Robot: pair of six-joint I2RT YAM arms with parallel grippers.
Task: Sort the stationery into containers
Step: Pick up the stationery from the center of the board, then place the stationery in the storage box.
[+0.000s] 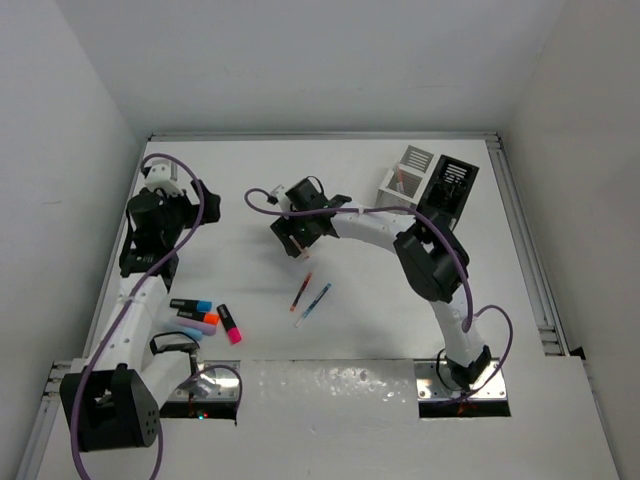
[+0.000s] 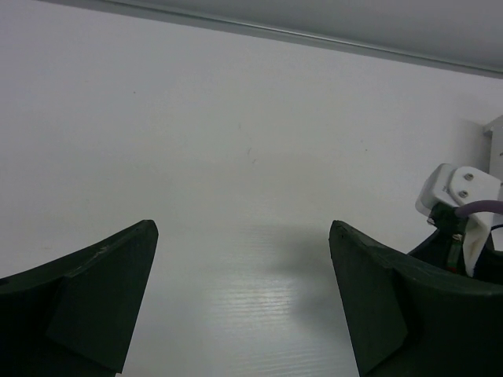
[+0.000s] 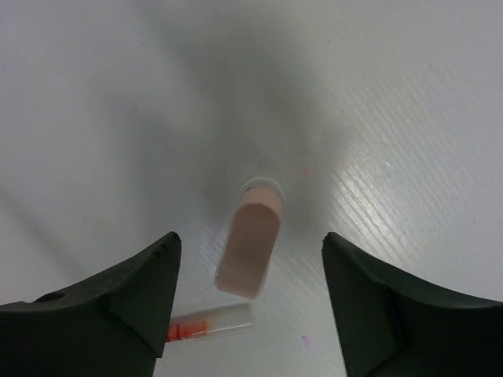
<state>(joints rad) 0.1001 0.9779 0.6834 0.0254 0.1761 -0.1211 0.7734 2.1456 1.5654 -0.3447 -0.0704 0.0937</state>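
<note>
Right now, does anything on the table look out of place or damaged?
Nothing stands out. The pink rectangular eraser block lies on the white table, untouched between the right pincer's open jaws; no spills or damage visible.

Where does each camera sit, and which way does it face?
Top external: above and behind the bases, looking down on the table, left arm, right arm, highlighters, two pens, white organiser and black organiser.
Left wrist: on the left arm, facing low across bare table to the far wall; its open jaws frame the bottom.
Right wrist: pointing down at a pink eraser between its open jaws.
Shared: the right arm's wrist shows at the left wrist view's right edge and in the top view.
</note>
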